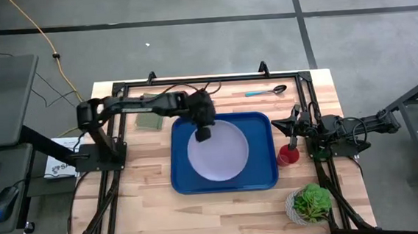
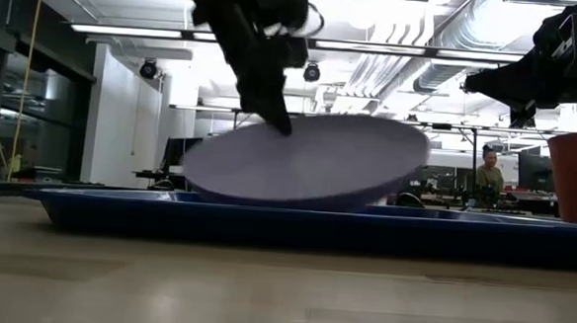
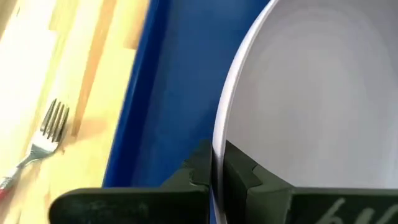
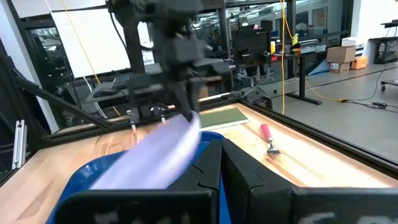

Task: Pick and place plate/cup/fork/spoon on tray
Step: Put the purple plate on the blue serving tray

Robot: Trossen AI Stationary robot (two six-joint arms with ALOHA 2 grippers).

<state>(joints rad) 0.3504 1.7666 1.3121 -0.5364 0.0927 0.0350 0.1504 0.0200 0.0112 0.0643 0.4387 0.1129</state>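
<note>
The left gripper [image 1: 203, 133], jaws clenched on the plate [image 1: 219, 154] rim at eleven o'clock, tilts it for lowering into the tray [image 1: 262, 175]; right jaws: shut on nothing.

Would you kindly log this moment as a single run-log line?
left gripper: shut on pale round plastic plate, tilted over blue rectangular tray | right gripper: above red plastic cup

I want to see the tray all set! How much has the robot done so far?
Nothing is fully set down yet. The left claw pinches the plate by its rim, tilted over the tray. The right claw hangs above the cup, which stands beside the tray. The spoon and fork lie on the table.
</note>
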